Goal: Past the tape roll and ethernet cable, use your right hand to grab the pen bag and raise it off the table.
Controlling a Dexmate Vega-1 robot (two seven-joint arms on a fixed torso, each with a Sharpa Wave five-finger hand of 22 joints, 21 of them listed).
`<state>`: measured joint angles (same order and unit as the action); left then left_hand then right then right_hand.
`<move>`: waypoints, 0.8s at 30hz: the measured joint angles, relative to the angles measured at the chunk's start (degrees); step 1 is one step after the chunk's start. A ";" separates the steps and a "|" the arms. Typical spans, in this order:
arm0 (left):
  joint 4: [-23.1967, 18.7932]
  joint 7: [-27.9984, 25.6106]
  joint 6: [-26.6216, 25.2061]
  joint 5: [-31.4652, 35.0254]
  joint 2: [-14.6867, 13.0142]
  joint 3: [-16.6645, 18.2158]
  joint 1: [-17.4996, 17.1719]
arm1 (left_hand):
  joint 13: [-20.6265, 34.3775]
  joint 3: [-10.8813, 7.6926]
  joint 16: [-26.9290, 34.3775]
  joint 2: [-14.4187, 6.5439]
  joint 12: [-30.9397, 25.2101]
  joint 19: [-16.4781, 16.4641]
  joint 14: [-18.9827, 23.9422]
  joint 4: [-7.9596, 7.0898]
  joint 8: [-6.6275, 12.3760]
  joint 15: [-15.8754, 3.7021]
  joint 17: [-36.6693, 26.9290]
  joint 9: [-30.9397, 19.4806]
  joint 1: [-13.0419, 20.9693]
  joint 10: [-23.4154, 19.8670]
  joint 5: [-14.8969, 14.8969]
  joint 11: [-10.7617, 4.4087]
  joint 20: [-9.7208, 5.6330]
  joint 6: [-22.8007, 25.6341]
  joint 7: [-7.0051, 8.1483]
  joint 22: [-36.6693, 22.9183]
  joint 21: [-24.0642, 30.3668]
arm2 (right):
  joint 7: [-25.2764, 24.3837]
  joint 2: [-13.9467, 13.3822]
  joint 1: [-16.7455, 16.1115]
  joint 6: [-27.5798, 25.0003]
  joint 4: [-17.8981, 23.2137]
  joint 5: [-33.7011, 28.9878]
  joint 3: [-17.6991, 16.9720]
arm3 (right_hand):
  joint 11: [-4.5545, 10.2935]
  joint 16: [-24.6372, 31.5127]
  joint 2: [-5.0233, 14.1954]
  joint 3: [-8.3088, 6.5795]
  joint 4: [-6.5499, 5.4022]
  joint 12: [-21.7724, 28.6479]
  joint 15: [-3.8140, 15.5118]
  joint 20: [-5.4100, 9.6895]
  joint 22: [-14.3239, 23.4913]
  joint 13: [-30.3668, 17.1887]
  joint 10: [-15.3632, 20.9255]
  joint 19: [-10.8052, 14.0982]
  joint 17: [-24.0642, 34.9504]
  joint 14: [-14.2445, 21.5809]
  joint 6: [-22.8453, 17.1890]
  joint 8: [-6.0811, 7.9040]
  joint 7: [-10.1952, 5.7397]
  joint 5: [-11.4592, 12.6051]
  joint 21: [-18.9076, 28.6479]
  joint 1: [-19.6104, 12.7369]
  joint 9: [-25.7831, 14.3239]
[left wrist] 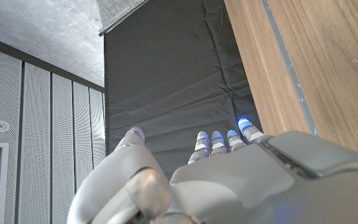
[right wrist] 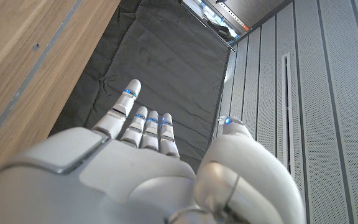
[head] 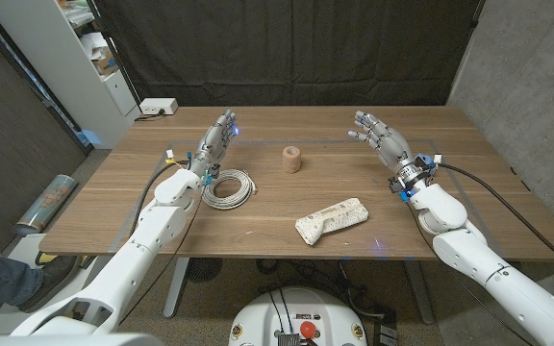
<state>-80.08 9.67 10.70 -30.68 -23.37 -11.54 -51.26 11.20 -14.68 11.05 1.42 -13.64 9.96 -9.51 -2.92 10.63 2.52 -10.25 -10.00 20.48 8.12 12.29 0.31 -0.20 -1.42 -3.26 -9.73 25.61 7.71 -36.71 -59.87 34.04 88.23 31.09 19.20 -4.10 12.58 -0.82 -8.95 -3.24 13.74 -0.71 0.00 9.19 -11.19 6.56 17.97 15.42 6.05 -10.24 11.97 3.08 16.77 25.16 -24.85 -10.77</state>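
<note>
The pen bag (head: 332, 220), a pale beige pouch, lies near the front edge of the wooden table (head: 469, 207), a little right of centre. A tan tape roll (head: 291, 160) stands upright at mid-table. A coiled white ethernet cable (head: 229, 187) lies left of it. My right hand (head: 380, 135) is raised at the right, fingers spread and holding nothing, well behind and to the right of the pen bag. My left hand (head: 217, 138) is up at the left, just behind the cable coil, fingers straight and empty. The wrist views show my left hand (left wrist: 229, 180) and my right hand (right wrist: 148, 168) from behind, fingers extended toward the dark curtain.
A white box (head: 159, 108) sits at the table's far left corner. A black curtain (head: 287, 48) hangs behind the table. A white shelf unit (head: 75, 58) stands at the far left, and a shiny roll (head: 46, 202) lies on the floor to the left.
</note>
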 measured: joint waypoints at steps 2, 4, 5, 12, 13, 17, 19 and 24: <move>0.09 0.05 0.06 -0.09 0.09 0.07 0.02 | 0.00 0.00 0.00 0.00 0.00 0.00 0.00 0.00 0.00 0.00 0.00 0.00 0.00 0.00 0.00 0.00 0.00 0.00 0.00 0.00 0.00 | -0.01 -0.11 -0.08 0.07 0.20 -0.09 -0.06 | 0.00 0.00 0.00 0.00 0.00 0.00 0.00 0.00 0.00 0.00 0.00 0.00 0.00 0.00 0.00 0.00 0.00 0.00 0.00 0.00 0.00; 0.17 0.05 0.06 -0.09 0.16 0.12 0.04 | 0.00 0.00 0.00 0.00 0.00 0.00 0.00 0.00 0.00 0.00 0.00 0.00 0.00 0.00 0.00 0.00 0.00 0.00 0.00 0.00 0.00 | -0.02 -0.11 -0.08 0.19 0.20 -0.27 -0.06 | -0.26 0.00 0.00 0.00 0.00 0.00 0.00 0.00 0.00 0.00 0.26 0.00 0.00 0.00 0.00 0.00 0.00 0.00 0.00 0.00 0.00; 0.23 0.14 0.23 -0.23 0.20 0.15 0.06 | 0.00 0.00 0.00 0.00 0.00 0.00 0.00 0.00 0.00 0.00 0.00 0.00 0.00 0.00 0.00 0.00 0.00 0.00 0.00 0.00 0.00 | -0.02 -0.33 -0.28 0.27 0.69 -0.39 -0.12 | -0.31 0.00 0.00 0.00 0.00 0.00 0.00 0.00 0.00 0.00 0.31 0.00 0.00 0.00 0.00 0.00 0.00 0.00 0.00 0.00 0.00; 0.40 0.46 0.43 -0.30 0.28 0.18 0.20 | 0.00 0.00 0.00 0.00 0.35 0.00 0.00 0.00 0.00 0.00 0.00 0.00 0.00 0.00 0.00 0.00 0.00 0.00 0.00 0.00 -0.41 | -0.06 -0.68 -0.95 0.89 1.85 -0.98 -0.22 | -0.01 0.00 0.00 0.00 0.00 -0.44 0.00 0.00 0.00 0.00 0.61 0.00 0.01 0.00 -0.21 0.00 -0.22 0.00 -0.38 0.00 0.00; 0.40 0.46 0.43 -0.30 0.29 0.18 0.21 | 0.00 0.00 0.00 0.00 0.35 0.00 0.00 0.00 0.00 0.00 0.00 0.00 0.00 0.00 0.00 0.00 0.00 0.00 0.00 0.00 -0.41 | -0.07 -0.68 -0.95 0.93 1.85 -1.01 -0.22 | 0.00 0.00 0.00 0.00 0.00 -0.44 0.00 0.00 0.00 0.00 0.61 0.00 0.01 0.00 -0.21 0.00 -0.21 0.00 -0.38 0.00 0.00; 0.40 0.54 0.43 -0.31 0.27 0.19 0.27 | 0.00 0.00 0.00 0.00 0.35 0.00 0.00 0.00 0.00 0.00 0.00 0.00 0.00 0.00 0.00 0.00 0.00 0.00 0.00 0.00 -0.41 | -0.14 -0.87 -1.54 1.40 2.47 -1.38 -0.29 | -0.01 0.00 0.00 0.24 0.24 -0.44 0.00 0.00 0.00 0.00 0.61 0.00 -0.24 0.00 -0.21 0.00 -0.21 0.00 -0.59 0.00 0.00; 0.38 0.58 0.43 -0.30 0.22 0.19 0.29 | 0.00 0.00 0.00 0.00 0.35 0.00 0.00 0.00 0.00 0.00 0.00 0.00 0.00 0.00 0.00 0.00 0.00 0.00 0.00 0.01 -0.45 | -0.25 -0.97 -1.88 1.77 2.77 -1.69 -0.31 | 0.00 0.00 0.00 0.24 0.24 -0.44 0.00 0.00 0.00 0.00 0.61 0.00 -0.26 0.00 -0.21 0.00 -0.22 0.00 -0.59 0.00 0.00; -0.01 0.60 0.39 -0.20 -0.02 0.19 0.30 | 0.00 0.00 0.00 -0.32 0.35 0.00 0.00 0.00 0.00 0.00 0.00 0.00 -0.32 0.00 0.00 0.00 0.00 0.00 0.00 0.01 -0.62 | -0.73 -1.05 -2.42 2.40 3.19 -2.73 -0.37 | -0.01 0.00 0.00 0.24 0.24 -0.44 0.00 0.00 0.30 0.00 0.61 -0.01 -0.26 0.00 -0.42 0.00 -0.43 0.00 -0.81 0.00 0.00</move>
<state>-80.09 10.27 11.09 -30.88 -23.39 -11.35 -50.96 11.21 -14.68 11.05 1.10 -13.29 9.96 -9.51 -2.92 10.63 2.52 -10.25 -10.00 20.16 8.12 12.29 0.31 -0.20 -1.43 -3.26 -9.72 24.99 6.98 -37.76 -62.29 36.45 91.42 28.37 18.83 -4.10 12.58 -0.82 -8.71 -3.00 13.30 -0.71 0.00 9.49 -11.20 7.17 17.96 15.16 6.05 -10.66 11.97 2.65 16.77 24.35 -24.85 -10.77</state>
